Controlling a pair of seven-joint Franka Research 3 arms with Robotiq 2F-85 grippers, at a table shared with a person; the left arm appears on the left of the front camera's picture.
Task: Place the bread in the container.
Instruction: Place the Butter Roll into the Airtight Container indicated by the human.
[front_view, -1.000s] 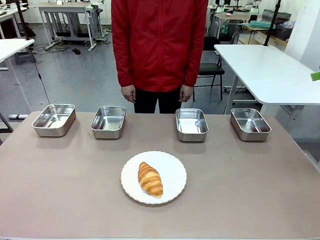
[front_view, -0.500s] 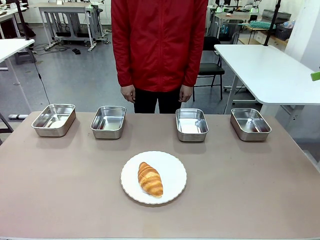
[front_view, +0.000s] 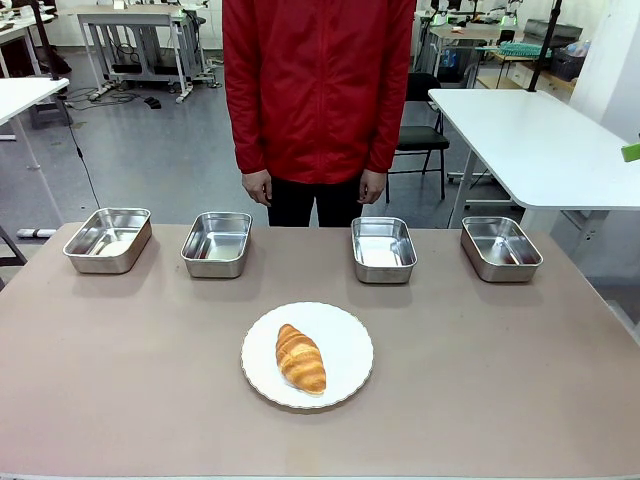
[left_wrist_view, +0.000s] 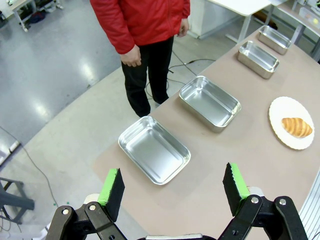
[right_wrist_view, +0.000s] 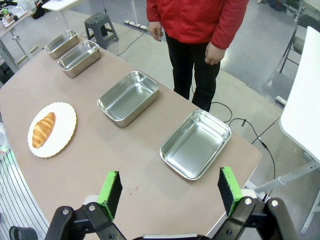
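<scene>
The bread (front_view: 300, 358), a golden-brown croissant, lies on a round white plate (front_view: 350, 335) at the table's near middle. Several identical empty steel pans line the far edge; which one is the container I cannot tell: far left (front_view: 108, 240), mid left (front_view: 217, 243), mid right (front_view: 383, 249), far right (front_view: 500, 248). My left gripper (left_wrist_view: 173, 190) is open, high above the nearest pan (left_wrist_view: 154, 149), with the bread (left_wrist_view: 296, 126) far off. My right gripper (right_wrist_view: 169, 191) is open above another end pan (right_wrist_view: 195, 144), and the bread (right_wrist_view: 43, 130) lies far from it.
A person in a red jacket stands behind the table's far edge, hands (front_view: 257, 186) hanging at their sides. The brown table (front_view: 480, 370) is bare around the plate. A white table (front_view: 540, 140) stands behind at the right.
</scene>
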